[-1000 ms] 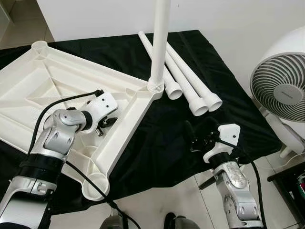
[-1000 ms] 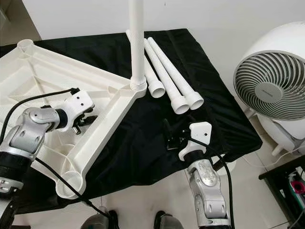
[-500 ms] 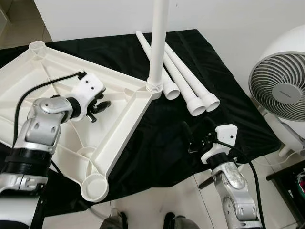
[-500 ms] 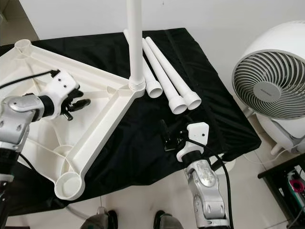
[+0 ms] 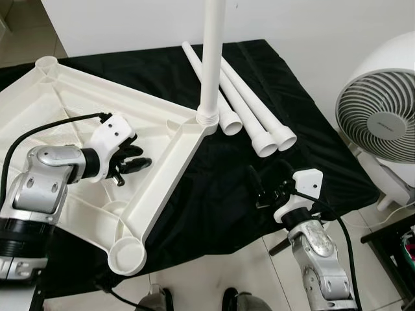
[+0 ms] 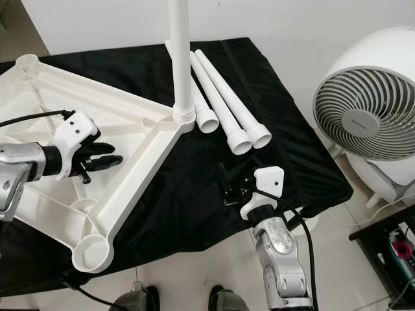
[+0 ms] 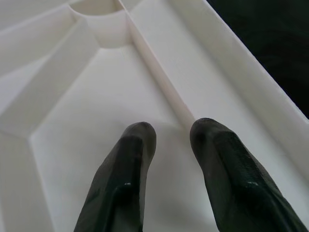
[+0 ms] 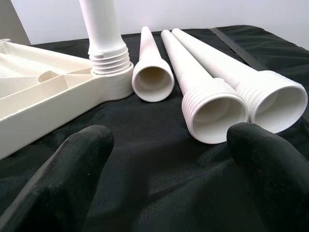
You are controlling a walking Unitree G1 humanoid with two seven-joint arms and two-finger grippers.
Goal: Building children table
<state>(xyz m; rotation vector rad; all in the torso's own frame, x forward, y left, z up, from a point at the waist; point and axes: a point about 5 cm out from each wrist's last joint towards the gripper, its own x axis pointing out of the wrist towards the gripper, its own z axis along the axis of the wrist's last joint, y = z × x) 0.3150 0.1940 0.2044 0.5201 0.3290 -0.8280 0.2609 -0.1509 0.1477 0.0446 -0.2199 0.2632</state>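
Observation:
The white plastic tabletop (image 5: 58, 103) lies upside down on the black-draped table. One white leg (image 5: 212, 58) stands upright in its far corner socket. Three loose legs (image 5: 259, 123) lie side by side on the cloth beside it, threaded ends toward me. My left gripper (image 5: 144, 157) hovers over the tabletop's ribbed underside, open a little with nothing between its fingers (image 7: 133, 154); one fingertip sits by a rib (image 7: 159, 82). My right gripper (image 5: 267, 178) is near the table's front edge, open wide, its fingertips (image 8: 82, 154) pointing at the loose legs' open ends (image 8: 212, 111).
A black cloth (image 5: 214, 194) covers the table. A large white fan (image 5: 382, 123) stands on the floor close to the right. An empty corner socket (image 5: 128, 254) lies just inside the front edge. Dark furniture (image 5: 395, 246) sits at the lower right.
My left gripper lifted toward the tabletop's middle, then came back down and forward over the ribs. The right arm has stayed put. The camera has shifted slightly.

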